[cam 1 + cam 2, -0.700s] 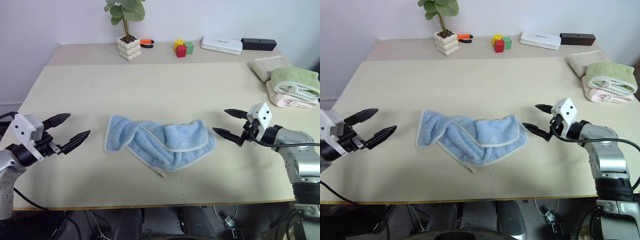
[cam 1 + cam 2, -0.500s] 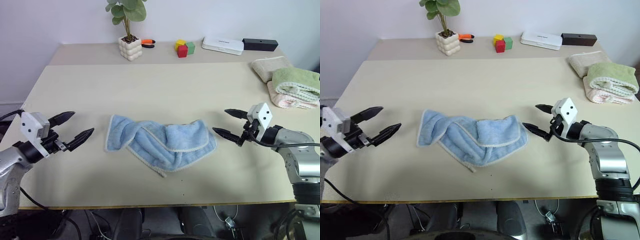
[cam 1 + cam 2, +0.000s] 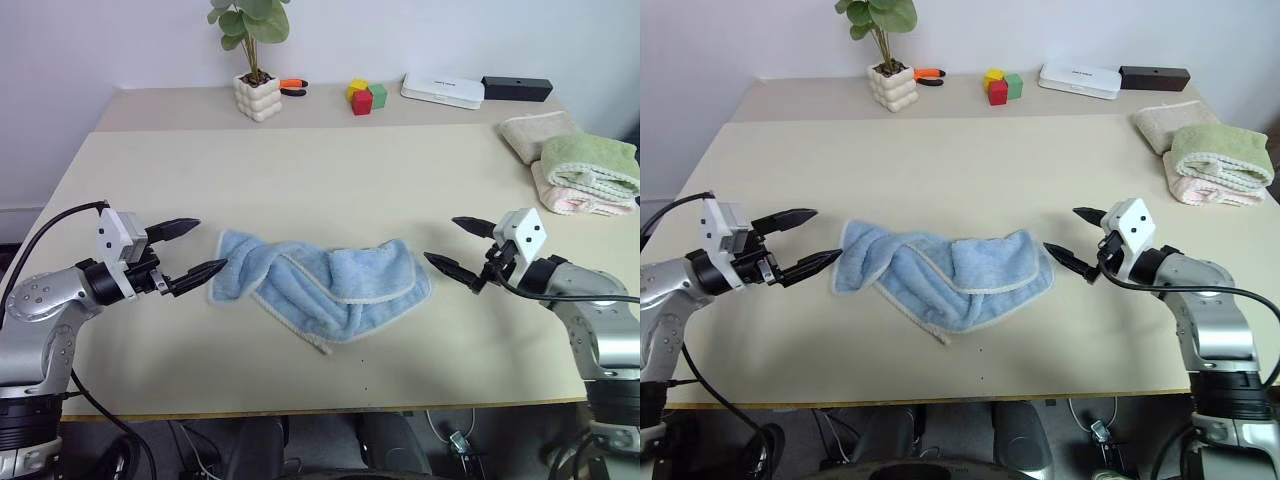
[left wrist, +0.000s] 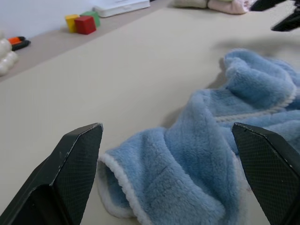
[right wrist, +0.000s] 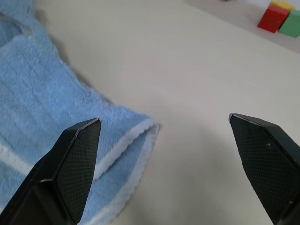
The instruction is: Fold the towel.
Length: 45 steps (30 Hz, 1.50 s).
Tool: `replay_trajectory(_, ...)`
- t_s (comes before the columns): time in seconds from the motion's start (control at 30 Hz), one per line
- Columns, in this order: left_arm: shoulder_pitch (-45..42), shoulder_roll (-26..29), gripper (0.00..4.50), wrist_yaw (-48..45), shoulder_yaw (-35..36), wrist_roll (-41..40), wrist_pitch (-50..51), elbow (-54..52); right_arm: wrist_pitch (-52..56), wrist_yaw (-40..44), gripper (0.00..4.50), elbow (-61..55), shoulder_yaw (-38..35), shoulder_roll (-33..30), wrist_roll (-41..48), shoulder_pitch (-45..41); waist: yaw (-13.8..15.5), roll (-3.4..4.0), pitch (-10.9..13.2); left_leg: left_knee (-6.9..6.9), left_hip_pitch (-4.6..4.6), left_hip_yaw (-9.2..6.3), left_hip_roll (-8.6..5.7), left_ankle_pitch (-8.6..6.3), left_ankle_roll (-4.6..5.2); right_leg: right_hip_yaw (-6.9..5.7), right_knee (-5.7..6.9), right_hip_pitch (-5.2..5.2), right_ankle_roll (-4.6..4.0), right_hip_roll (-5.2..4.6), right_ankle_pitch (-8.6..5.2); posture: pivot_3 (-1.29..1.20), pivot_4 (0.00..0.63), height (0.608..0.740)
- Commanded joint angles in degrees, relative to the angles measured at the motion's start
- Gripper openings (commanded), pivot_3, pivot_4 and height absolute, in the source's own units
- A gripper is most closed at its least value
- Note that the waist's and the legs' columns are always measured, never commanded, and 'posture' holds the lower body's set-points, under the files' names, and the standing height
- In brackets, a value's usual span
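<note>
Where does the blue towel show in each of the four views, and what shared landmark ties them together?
Left eye: towel at table centre, between both grippers.
Right eye: towel centre, slightly left.
Left wrist: towel spans the lower right, one end between the fingers.
Right wrist: towel corner beside one finger.
Landmark: red block, far edge; also.

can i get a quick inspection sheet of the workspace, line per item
surface: beige table, bare around the job
job's things: light blue towel crumpled, unfolded, flat on the table
clutter: potted plant, coloured blocks, white box, black box along the back; stacked towels at right
grippers: left gripper open at the towel's left end; right gripper open by its right end
cables: black cable on left arm
surroundings: pale wall
</note>
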Motion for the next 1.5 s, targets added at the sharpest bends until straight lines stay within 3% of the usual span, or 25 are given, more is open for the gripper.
replay_trajectory(0.03, -0.68, 1.22, 4.50, -1.57, 0.95, -0.77, -0.31, 0.13, -0.47, -1.77, 4.45, -3.05, 0.45, 1.28, -0.24, -0.94, 0.04, 0.00, 0.00, 0.00, 0.00, 0.00, 0.00, 0.00, 0.00, 0.00, 0.00, 0.00, 0.00, 0.00, 0.00, 0.00, 0.150, 0.740)
replay_trajectory(0.3, -1.05, 5.27, 4.50, -7.63, -0.73, 0.26, -0.36, 0.32, -1.83, -3.35, 4.45, -2.80, 1.61, 2.67, -0.92, -1.98, 0.03, 0.00, 0.00, -0.01, 0.00, 0.00, 0.00, 0.01, -0.01, 0.00, 0.01, 0.00, 0.00, 0.01, 0.00, 0.00, 0.150, 0.740)
replay_trajectory(0.43, 0.97, 8.28, 4.50, -11.12, -3.82, 6.88, -7.00, 3.05, -2.46, -4.32, 4.45, -3.07, 2.76, 4.29, -1.35, -3.65, -0.14, 0.01, 0.01, -0.02, 0.01, 0.02, 0.00, 0.01, -0.01, 0.02, 0.02, -0.04, 0.00, 0.01, 0.00, 0.00, 0.150, 0.740)
replay_trajectory(1.23, 0.45, 8.23, 4.50, -12.31, -4.18, 7.52, -9.52, 5.19, -2.47, -4.77, 4.45, -3.08, 3.15, 4.52, -1.57, -3.89, -0.01, 0.01, 0.01, 0.01, -0.02, 0.07, 0.01, 0.01, -0.01, 0.05, 0.34, -0.21, -0.01, 0.01, -0.04, 0.00, 0.150, 0.740)
replay_trajectory(1.33, -1.52, 9.23, 4.50, -14.00, -9.07, 13.34, -13.70, 10.31, -5.31, -7.52, 4.45, -3.53, 6.47, 8.76, -3.96, -5.94, -0.20, 0.01, 0.01, 0.01, 0.02, 0.07, 0.01, 0.01, -0.01, 0.05, 0.37, -0.22, -0.02, 0.02, -0.04, 0.00, 0.150, 0.740)
replay_trajectory(1.5, -7.33, 4.57, 4.50, -13.72, -15.98, 19.78, -25.15, 18.15, -8.18, -10.21, 4.45, -3.19, 8.27, 13.23, -5.87, -5.74, 0.15, 0.04, -0.01, 0.02, -0.01, 0.06, 0.02, 0.07, -0.10, 0.07, 0.46, -0.25, -0.05, 0.07, -0.06, 0.00, 0.150, 0.740)
